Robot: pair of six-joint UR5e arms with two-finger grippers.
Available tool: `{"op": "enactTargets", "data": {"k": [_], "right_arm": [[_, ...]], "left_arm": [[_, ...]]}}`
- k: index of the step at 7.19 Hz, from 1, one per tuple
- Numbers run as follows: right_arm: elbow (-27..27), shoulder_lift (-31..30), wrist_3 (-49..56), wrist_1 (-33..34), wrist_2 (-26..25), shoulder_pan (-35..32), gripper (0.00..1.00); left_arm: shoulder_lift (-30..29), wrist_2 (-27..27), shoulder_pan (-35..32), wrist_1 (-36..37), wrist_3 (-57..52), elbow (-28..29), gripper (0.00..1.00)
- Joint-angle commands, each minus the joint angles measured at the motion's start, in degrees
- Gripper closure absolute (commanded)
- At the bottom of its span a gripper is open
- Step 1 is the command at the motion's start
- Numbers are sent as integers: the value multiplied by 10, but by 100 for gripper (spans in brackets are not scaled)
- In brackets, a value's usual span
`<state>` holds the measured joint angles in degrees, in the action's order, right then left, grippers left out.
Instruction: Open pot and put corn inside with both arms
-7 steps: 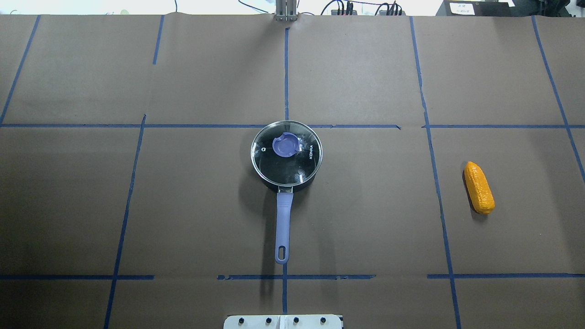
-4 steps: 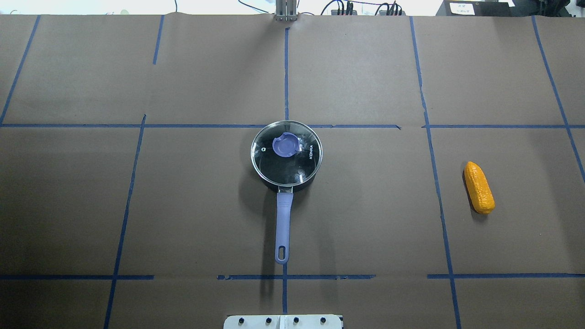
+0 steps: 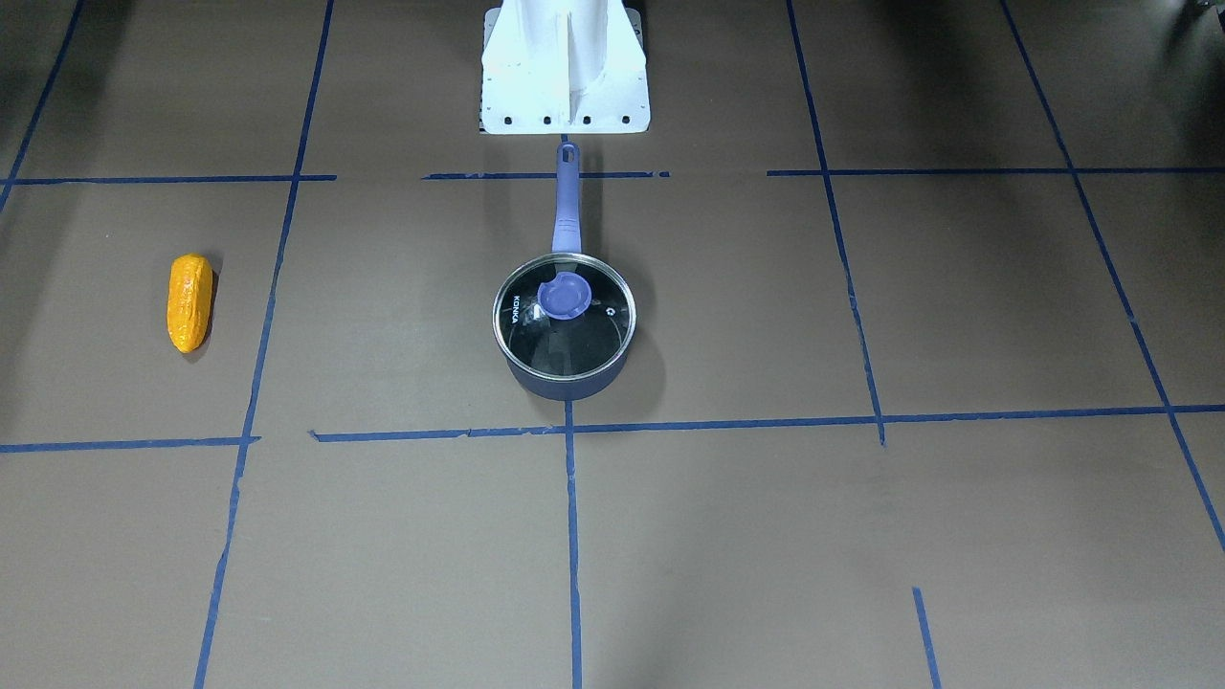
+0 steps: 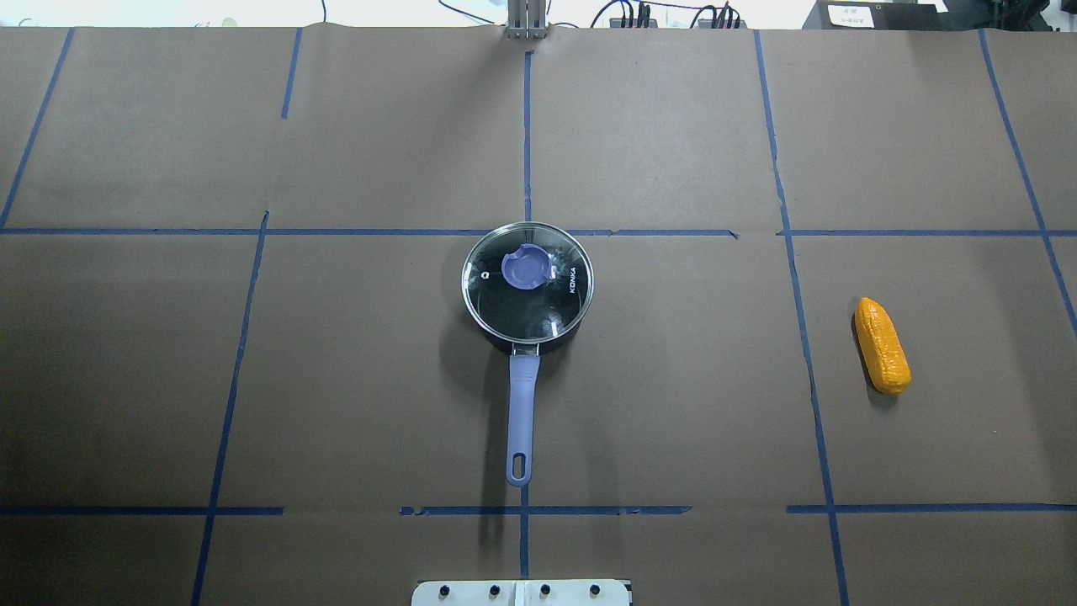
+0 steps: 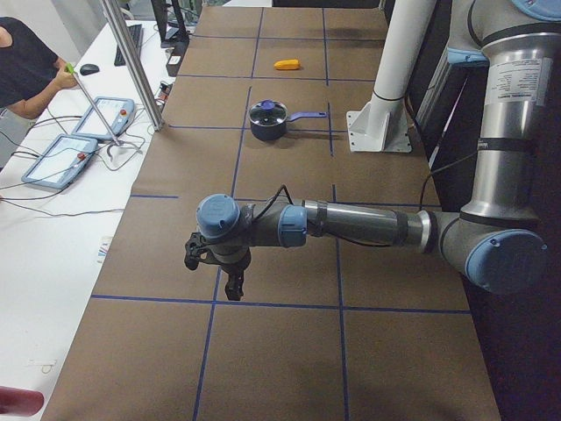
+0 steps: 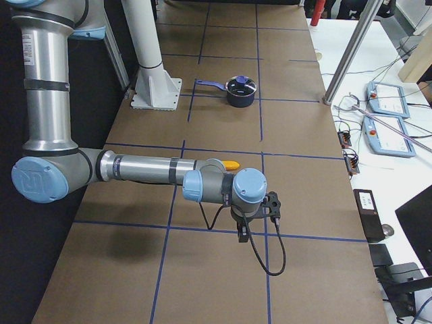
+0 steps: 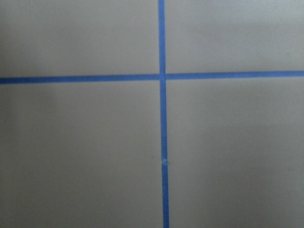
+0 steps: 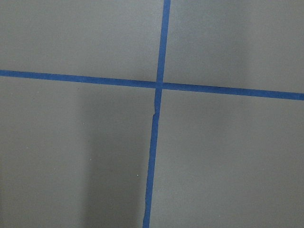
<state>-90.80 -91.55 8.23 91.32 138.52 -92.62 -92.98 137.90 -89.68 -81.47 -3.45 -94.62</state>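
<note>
The dark navy pot (image 3: 562, 385) stands mid-table with its glass lid (image 4: 543, 307) on, blue knob (image 4: 526, 268) up and purple handle (image 4: 522, 412) toward the robot's base. The orange-yellow corn (image 4: 882, 345) lies flat on the table's right part, far from the pot; it also shows in the front view (image 3: 189, 301). My left gripper (image 5: 219, 272) hangs over the table's left end and my right gripper (image 6: 260, 216) over its right end, near the corn (image 6: 231, 164). Both show only in side views, so I cannot tell if they are open or shut. The wrist views show only paper and blue tape.
The table is covered in brown paper with a blue tape grid. The white base stand (image 3: 565, 67) is at the robot's edge behind the pot handle. Teach pendants (image 5: 66, 158) and cables lie on the operators' white table, where a person (image 5: 26, 70) stands.
</note>
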Motion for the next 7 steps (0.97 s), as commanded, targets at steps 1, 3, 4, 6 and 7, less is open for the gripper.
{"op": "enactTargets", "data": {"k": [1, 3, 4, 6, 7], "right_arm": [[0, 1, -1, 0, 0, 0, 0], [-1, 1, -1, 0, 1, 0, 0], [1, 1, -1, 0, 1, 1, 0], [2, 1, -1, 0, 1, 1, 0], [3, 1, -1, 0, 1, 1, 0]], "left_arm": [[-62, -29, 29, 90, -1, -33, 0], [-101, -71, 60, 188, 1, -120, 0], [-114, -72, 79, 205, 23, -156, 0], [-133, -77, 187, 205, 214, -243, 0], [-174, -103, 255, 205, 307, -249, 0]]}}
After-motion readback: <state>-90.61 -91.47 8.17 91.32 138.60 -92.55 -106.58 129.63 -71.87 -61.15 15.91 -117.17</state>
